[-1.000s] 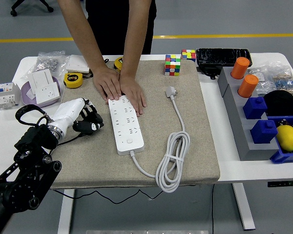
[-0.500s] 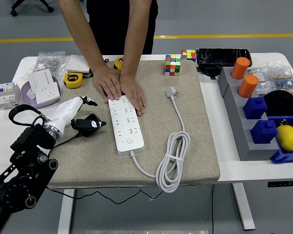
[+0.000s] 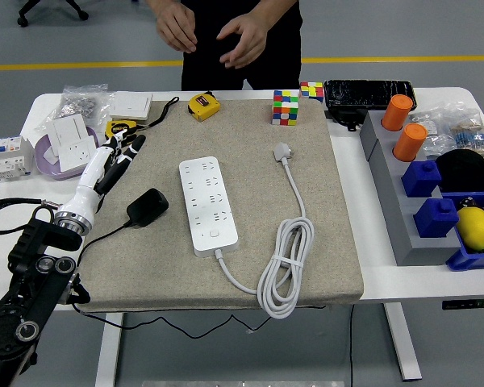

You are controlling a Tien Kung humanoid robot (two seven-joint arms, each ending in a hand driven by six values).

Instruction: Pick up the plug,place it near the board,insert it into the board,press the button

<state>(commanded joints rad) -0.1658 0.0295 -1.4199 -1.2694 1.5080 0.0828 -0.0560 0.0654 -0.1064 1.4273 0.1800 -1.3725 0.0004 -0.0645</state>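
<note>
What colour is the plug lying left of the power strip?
Black; the plug shows clearly in the head view, left of the white power strip.

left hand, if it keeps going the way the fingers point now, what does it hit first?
The left hand is open, empty, fingers pointing up and right toward the table's far side. The first thing in that line looks like the black strap, then the yellow tape measure. Height above the mat is unclear, so it may pass over.

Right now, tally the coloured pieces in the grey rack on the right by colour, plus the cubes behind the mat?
Orange cylinders: 2
Blue blocks: 2
Puzzle cubes: 2
Total: 6
</note>
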